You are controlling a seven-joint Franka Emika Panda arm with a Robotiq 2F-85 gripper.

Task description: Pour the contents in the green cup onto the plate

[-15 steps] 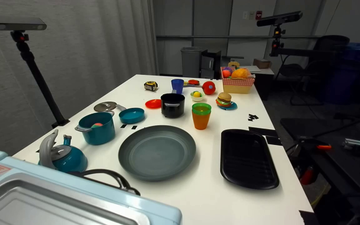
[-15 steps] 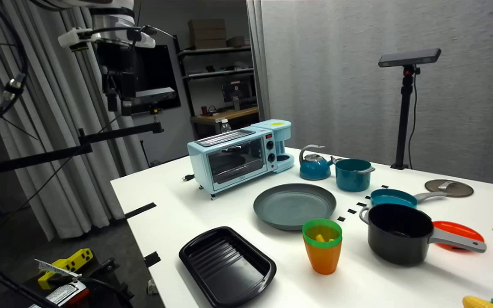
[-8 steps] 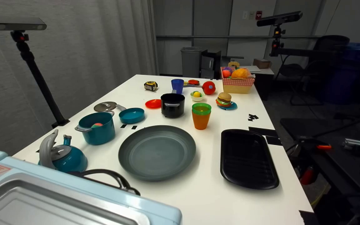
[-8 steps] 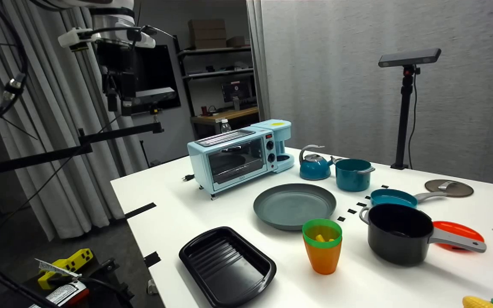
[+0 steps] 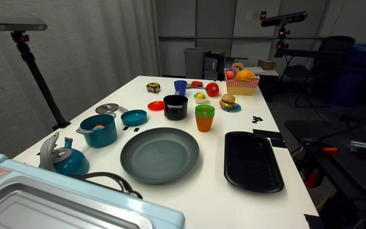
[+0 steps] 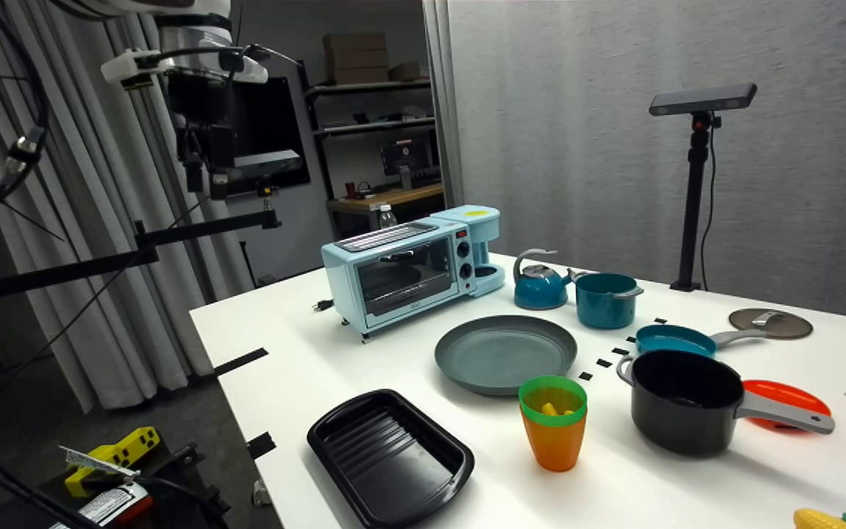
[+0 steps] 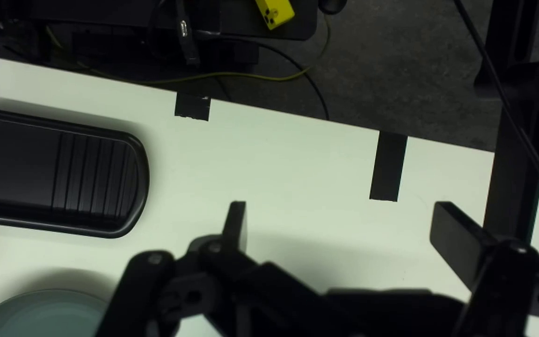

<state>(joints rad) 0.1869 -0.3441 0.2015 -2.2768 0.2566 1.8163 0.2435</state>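
Note:
The green cup (image 6: 553,397) sits upright, nested in an orange cup (image 6: 555,444); both also show in an exterior view, the green rim (image 5: 205,111) above the orange body (image 5: 204,124). Yellow contents (image 6: 549,408) show inside the green cup. The round grey-teal plate (image 6: 506,355) lies bare beside the cups, and also shows in an exterior view (image 5: 159,156) and at the lower left of the wrist view (image 7: 49,313). My gripper (image 6: 206,183) hangs high above the table's near edge, away from cup and plate. In the wrist view the gripper (image 7: 339,220) is open and empty.
A black tray (image 6: 393,463) lies beside the cups. A black pot (image 6: 687,411) with a grey handle stands on their other side. A teal pot (image 6: 605,301), kettle (image 6: 540,288) and light-blue toaster oven (image 6: 408,272) stand behind the plate. A camera arm (image 6: 203,228) is near the gripper.
My gripper has shifted very slightly to the right in an exterior view. The cups, contents, plate and other objects have not moved.

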